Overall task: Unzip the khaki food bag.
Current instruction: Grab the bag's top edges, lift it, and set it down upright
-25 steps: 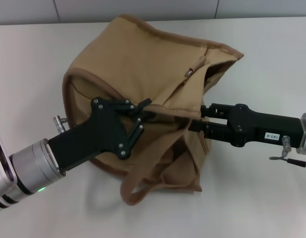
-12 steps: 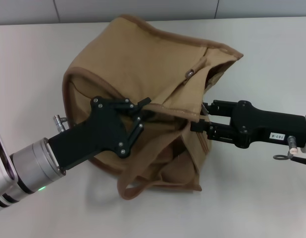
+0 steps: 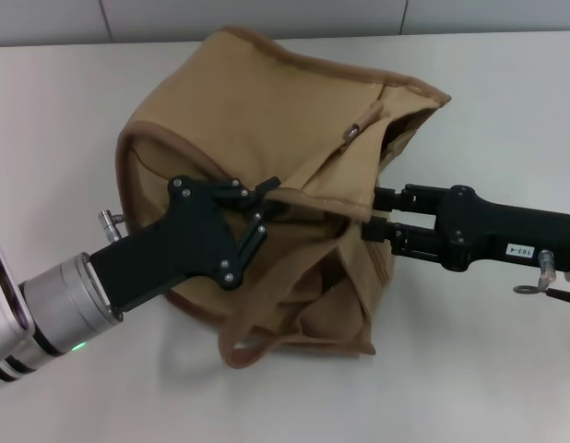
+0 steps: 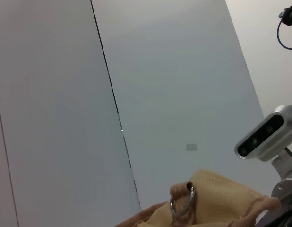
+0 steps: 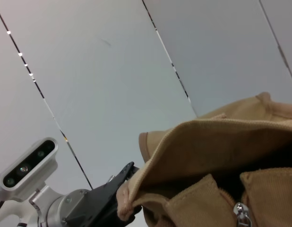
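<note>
The khaki food bag lies slumped on the white table, tan canvas with brown piping, its top gaping toward my right. My left gripper is shut on the fabric edge at the bag's top, near its middle. My right gripper reaches in from the right, its open fingertips in plain view at the bag's right side. The right wrist view shows the silver zipper pull close by, on the tan fabric. The left wrist view shows a metal ring on a fabric tab. A silver snap sits on the upper flap.
A wide fabric handle loops out over the table at the bag's near side. A grey wall runs along the table's far edge. The other arm's wrist camera shows in each wrist view.
My right gripper has drawn slightly to the right and up, the bag's right edge staying about where it was. The handle loop has shifted a little. My left gripper has held still.
</note>
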